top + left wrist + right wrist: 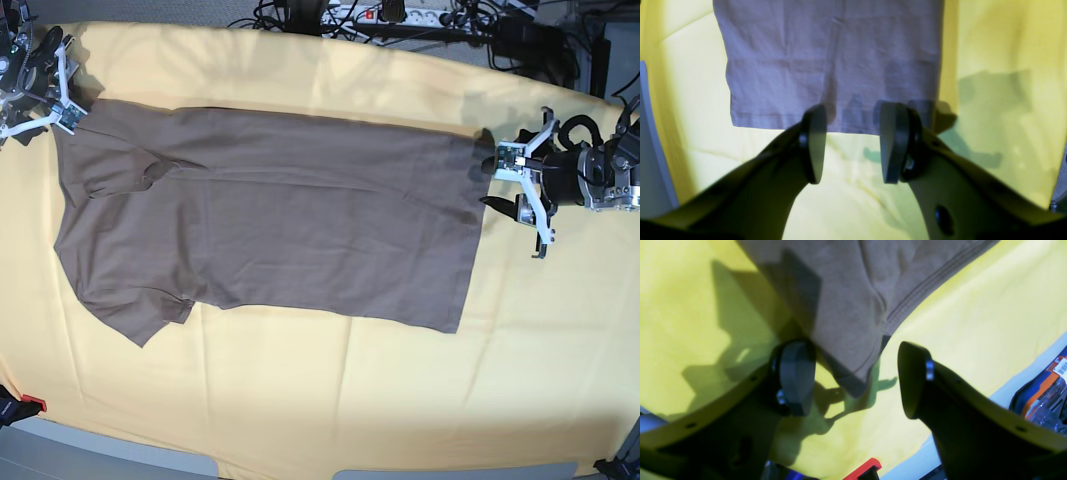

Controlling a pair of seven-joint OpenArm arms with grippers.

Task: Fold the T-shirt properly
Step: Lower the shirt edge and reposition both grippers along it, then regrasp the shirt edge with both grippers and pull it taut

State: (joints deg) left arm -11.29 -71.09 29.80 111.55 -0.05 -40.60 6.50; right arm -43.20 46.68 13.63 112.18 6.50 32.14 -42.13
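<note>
A large pale yellow cloth [330, 400] covers the whole table. On it lies the T-shirt [290, 220], plain taupe-brown, spread almost flat with its length running across the base view: hem toward that view's right, sleeves and shoulders toward its left. One sleeve is folded in over the body at the upper left; the other sticks out at the lower left.

The left gripper [851, 143] sits at the hem edge, its two fingers spread apart with the hem just in front of them and nothing between them. The right gripper [853, 380] sits at the far corner by the folded-in sleeve; its fingers are also spread, and a corner of the sleeve lies in the gap without being pinched.

Risks, as a judgement: either gripper could close on the yellow cloth together with the thin shirt fabric, dragging the cover and wrinkling everything. Closing on only one layer of the hem could leave the lower layer behind, giving a crooked fold. The tucked sleeve could stay bunched inside the fold.

Beyond the table's far edge are cables and a power strip [385, 15]. In the right wrist view, an orange and blue package [1045, 390] shows a small barcode label; no writing is readable.
</note>
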